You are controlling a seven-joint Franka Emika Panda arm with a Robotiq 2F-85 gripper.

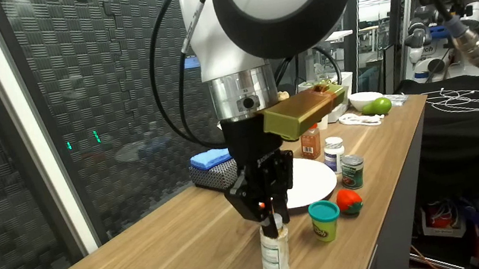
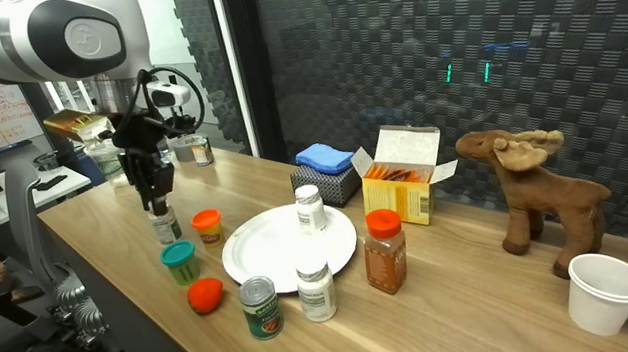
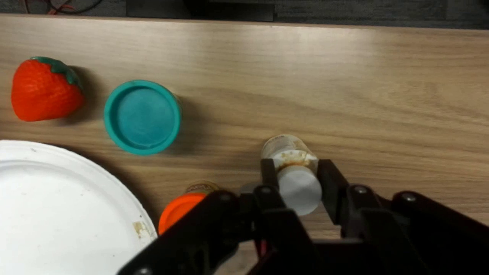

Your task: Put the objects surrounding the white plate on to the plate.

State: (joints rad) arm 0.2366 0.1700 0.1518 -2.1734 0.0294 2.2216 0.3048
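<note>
On the counter (image 1: 162, 250), the tool (image 3: 297, 172) pinches a white bottle (image 1: 276, 258) by the neck near the white plate (image 2: 256, 248), which already carries one pill bottle (image 2: 311, 213), apparently leaving an orange-lidded tub (image 2: 210, 233), teal-lidded tub (image 2: 181, 265), strawberry (image 3: 42, 93), green can (image 2: 262, 311), second pill bottle (image 2: 317, 295) and red-capped bottle (image 2: 386, 256) to go.
</note>
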